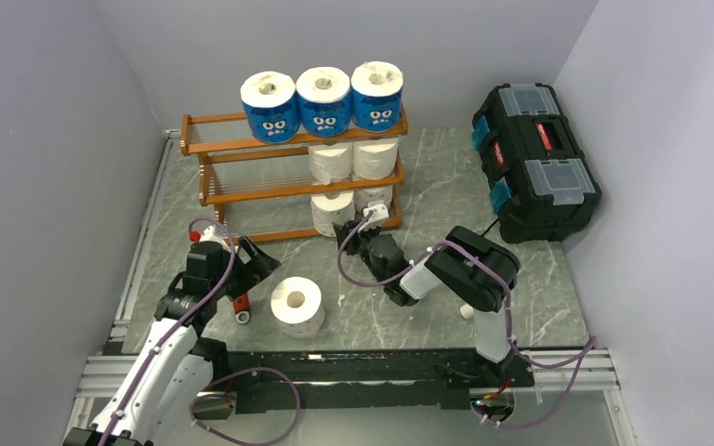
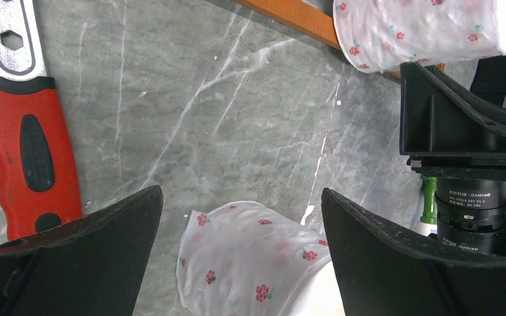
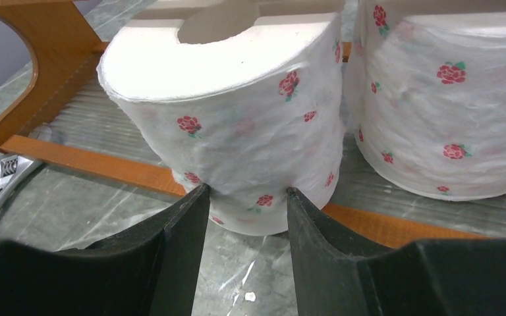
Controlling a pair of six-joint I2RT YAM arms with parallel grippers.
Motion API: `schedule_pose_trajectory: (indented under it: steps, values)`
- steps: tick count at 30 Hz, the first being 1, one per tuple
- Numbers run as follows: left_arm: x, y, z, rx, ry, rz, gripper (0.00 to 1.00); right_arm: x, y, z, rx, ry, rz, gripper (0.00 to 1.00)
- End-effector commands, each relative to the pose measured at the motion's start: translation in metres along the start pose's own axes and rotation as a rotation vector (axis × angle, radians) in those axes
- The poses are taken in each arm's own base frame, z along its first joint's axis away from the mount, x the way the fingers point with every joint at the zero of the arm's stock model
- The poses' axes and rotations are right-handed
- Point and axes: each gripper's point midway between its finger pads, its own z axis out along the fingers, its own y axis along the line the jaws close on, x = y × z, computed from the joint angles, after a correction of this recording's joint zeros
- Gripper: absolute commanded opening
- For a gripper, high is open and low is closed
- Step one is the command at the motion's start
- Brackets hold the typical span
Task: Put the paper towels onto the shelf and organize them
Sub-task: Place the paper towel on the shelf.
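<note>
Shelf: the wooden three-tier shelf (image 1: 242,193) stands at the back of the table (image 1: 446,186).
Stocked: three blue-wrapped rolls (image 1: 323,102) sit on the top tier and two middle-tier rolls (image 1: 353,160) sit below them. The bottom-tier roll (image 3: 224,118) and its neighbour roll (image 3: 448,105) sit lowest, and all of them are toward the shelf's right end.
Loose roll: one rose-printed loose roll (image 1: 297,305) stands on end on the table, well apart from the shelf.
Right gripper (image 3: 247,194): its jaws are part-way open with the tips against the lower front of the bottom-tier roll. That roll is wider than the gap, so nothing is gripped.
Left gripper (image 2: 242,194): its jaws are spread wide and empty. The loose roll lies ahead between them, untouched.
Wrench: a red-handled wrench (image 2: 33,145) lies just beside the left gripper.
Step in hand: the right arm is probably seating the bottom-tier roll squarely while the left lines up on the loose roll.
Next move: the left jaws should drop around the loose roll, clamp gently because the paper dents, then carry it to free slats left of the stocked rolls.
</note>
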Motion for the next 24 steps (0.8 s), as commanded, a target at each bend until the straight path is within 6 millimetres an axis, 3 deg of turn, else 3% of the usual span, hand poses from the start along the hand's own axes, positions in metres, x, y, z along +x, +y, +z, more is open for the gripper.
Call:
schedule_pose_trajectory:
  steps: [1,24]
  values:
    - [0.000,0.000,0.000,0.006,-0.008,0.014,0.97,-0.007,0.003,0.010,0.015,-0.034,0.025,0.49]
    - [0.003,0.003,0.002,-0.003,0.003,0.014,0.97,-0.020,-0.003,0.040,0.070,-0.070,0.052,0.49]
